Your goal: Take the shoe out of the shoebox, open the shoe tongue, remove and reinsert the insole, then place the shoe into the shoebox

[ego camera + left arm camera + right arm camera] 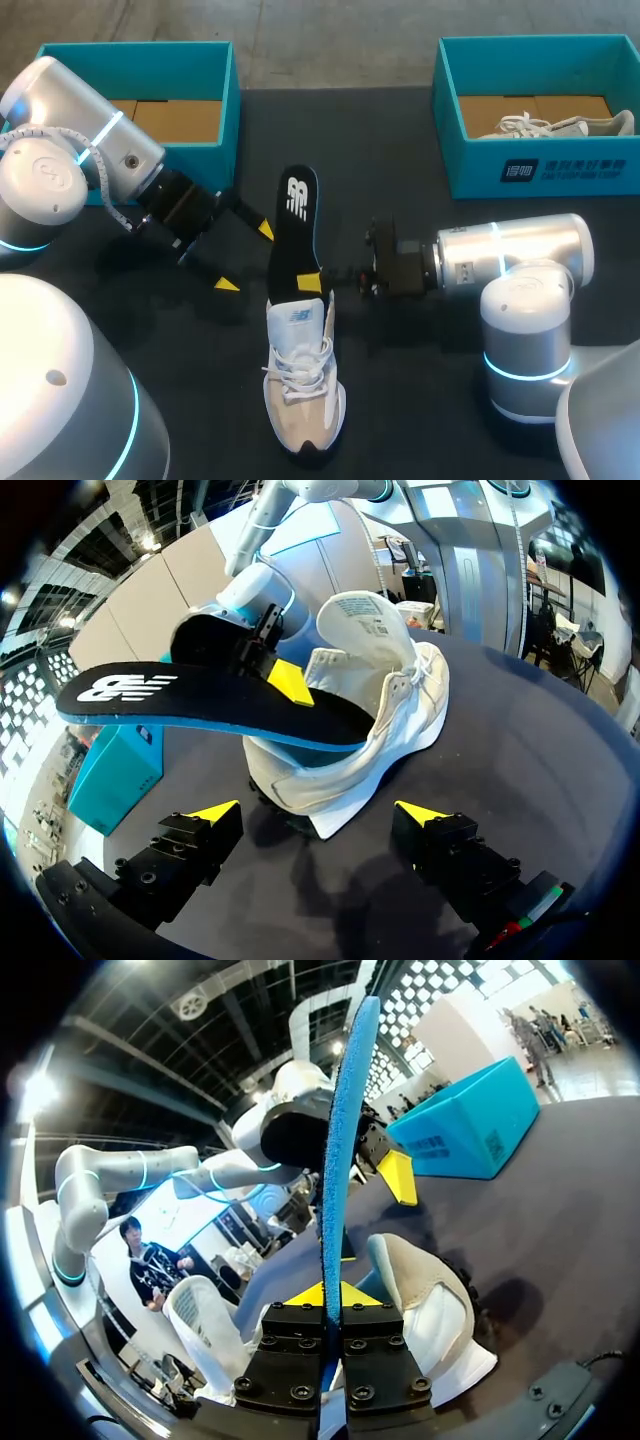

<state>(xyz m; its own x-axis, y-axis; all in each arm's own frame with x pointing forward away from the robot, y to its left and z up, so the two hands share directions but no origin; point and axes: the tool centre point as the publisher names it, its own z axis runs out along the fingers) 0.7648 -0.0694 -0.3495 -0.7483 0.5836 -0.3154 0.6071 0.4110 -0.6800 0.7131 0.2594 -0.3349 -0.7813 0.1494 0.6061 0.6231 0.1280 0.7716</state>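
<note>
Right gripper (340, 1295) is clamped on the insole (295, 228), its two yellow tips pressed together from either side of the thin blue edge. The insole is held face up and tilted in that grip, its black top face bearing a white logo (297, 193) near the free end. I leave the logo unread. Its other end sits down inside the opening of the shoe (305, 390). This white and beige lace-up lies on its sole near the middle of the table (420, 400), toe toward the robot. Its tongue (365, 620) is pulled up and back, and a label of fine print on its inner side is too small to read. Left gripper (246, 258) hangs just beside the insole with its fingers wide apart, holding nothing; from its wrist camera the shoe's heel lies just ahead of the spread tips. Black, matte cloth or matting covers the table. At the far left corner stands the left shoebox (130, 52), teal with a brown cardboard floor. At the far right stands the right shoebox (480, 170), teal too, with dark print (570, 168) on its front wall and a second shoe (560, 125), pale grey with white laces, lying inside.
</note>
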